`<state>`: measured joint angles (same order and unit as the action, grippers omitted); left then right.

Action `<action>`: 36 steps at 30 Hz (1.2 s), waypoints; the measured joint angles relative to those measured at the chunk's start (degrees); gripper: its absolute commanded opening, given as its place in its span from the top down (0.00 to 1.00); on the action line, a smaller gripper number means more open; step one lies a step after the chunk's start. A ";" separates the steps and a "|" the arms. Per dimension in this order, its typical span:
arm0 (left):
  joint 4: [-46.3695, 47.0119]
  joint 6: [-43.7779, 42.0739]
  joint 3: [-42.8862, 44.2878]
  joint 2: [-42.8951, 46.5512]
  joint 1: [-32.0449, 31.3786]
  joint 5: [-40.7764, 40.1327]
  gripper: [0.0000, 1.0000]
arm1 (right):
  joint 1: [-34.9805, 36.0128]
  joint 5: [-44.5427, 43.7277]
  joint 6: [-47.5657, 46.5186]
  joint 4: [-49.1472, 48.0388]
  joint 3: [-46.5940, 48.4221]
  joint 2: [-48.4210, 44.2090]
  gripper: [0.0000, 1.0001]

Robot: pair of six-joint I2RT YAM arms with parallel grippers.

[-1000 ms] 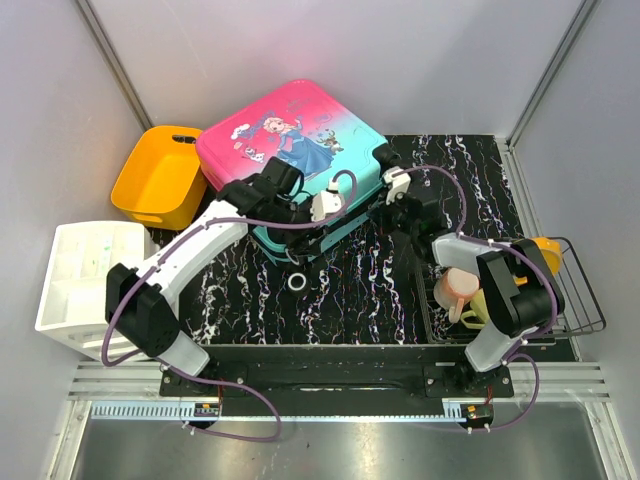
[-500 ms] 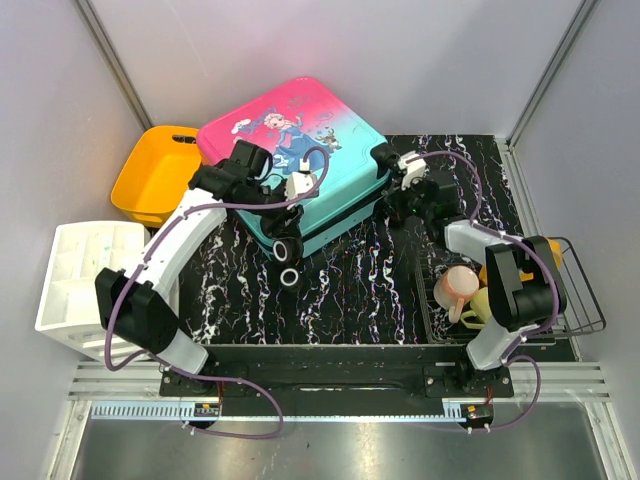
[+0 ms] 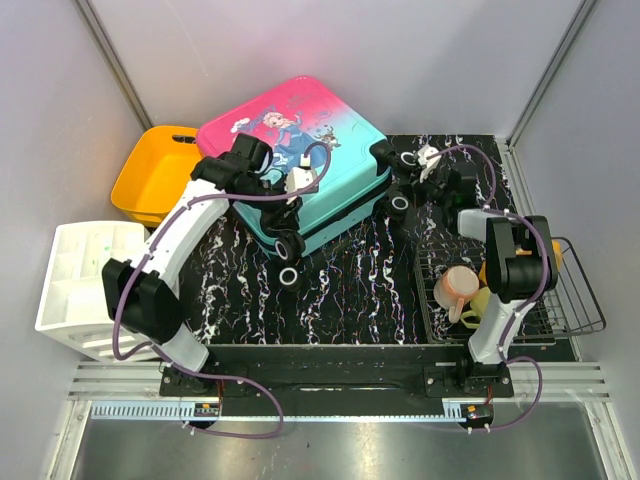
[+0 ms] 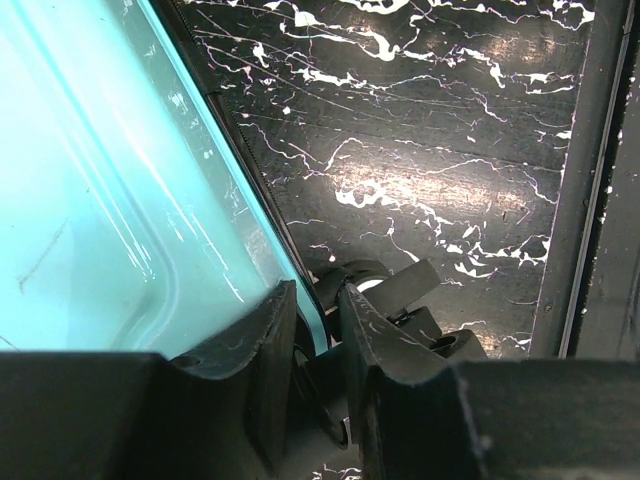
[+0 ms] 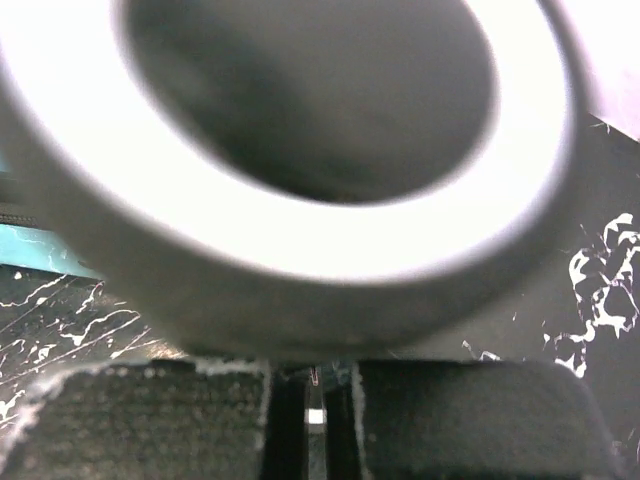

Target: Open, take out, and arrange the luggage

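Lying closed, print up, at the far edge of the tabletop (image 3: 360, 285), the luggage (image 3: 300, 135) is straddled along its teal near rim by the narrowly parted left gripper (image 4: 310, 330), a firm hold not being discernible, while the right gripper (image 5: 312, 385) is seen shut beside a wheel (image 5: 330, 255).

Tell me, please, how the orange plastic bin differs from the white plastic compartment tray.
The orange plastic bin is one rounded open tub; the white plastic compartment tray is boxy and split into several sections. The bin sits farther back, next to the teal-and-pink princess-print suitcase; the tray sits further forward, apart from it. Both are open-topped and lie left of the suitcase.
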<state>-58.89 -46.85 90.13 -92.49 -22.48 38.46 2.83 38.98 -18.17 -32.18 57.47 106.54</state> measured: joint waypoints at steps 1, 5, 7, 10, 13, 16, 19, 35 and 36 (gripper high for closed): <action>-0.39 -0.15 0.48 -0.46 0.28 0.26 0.71 | -0.87 2.10 0.42 0.28 1.70 1.38 1.00; -2.56 -0.81 2.80 -2.27 1.14 1.88 0.72 | -3.19 8.96 3.69 0.79 6.84 5.79 1.00; -3.50 -1.20 3.50 -2.91 1.44 2.62 0.73 | -3.78 11.04 5.64 0.81 9.05 7.87 1.00; -4.63 -2.21 4.04 -3.43 1.53 2.93 0.73 | -4.20 13.27 8.17 0.92 12.61 10.49 1.00; -5.99 -3.30 4.98 -4.20 1.57 3.04 0.73 | -4.24 14.86 10.88 1.77 15.41 12.17 1.00; -7.19 -4.17 5.86 -4.92 1.75 3.61 0.74 | -4.31 16.68 13.51 3.15 18.43 14.01 1.00; -7.91 -4.92 6.34 -5.51 2.01 4.48 0.74 | -4.74 19.43 18.29 5.49 24.17 17.88 1.00; -10.64 -6.08 8.87 -8.24 2.89 8.22 0.74 | -1.99 22.18 37.22 6.93 46.93 34.07 0.87; -10.84 -6.05 9.01 -8.41 2.97 8.46 0.74 | -1.53 21.24 37.55 6.82 48.19 34.86 0.85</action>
<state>-69.73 -52.90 99.13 -100.90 -19.51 46.92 1.30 60.23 19.38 -25.36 105.67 141.40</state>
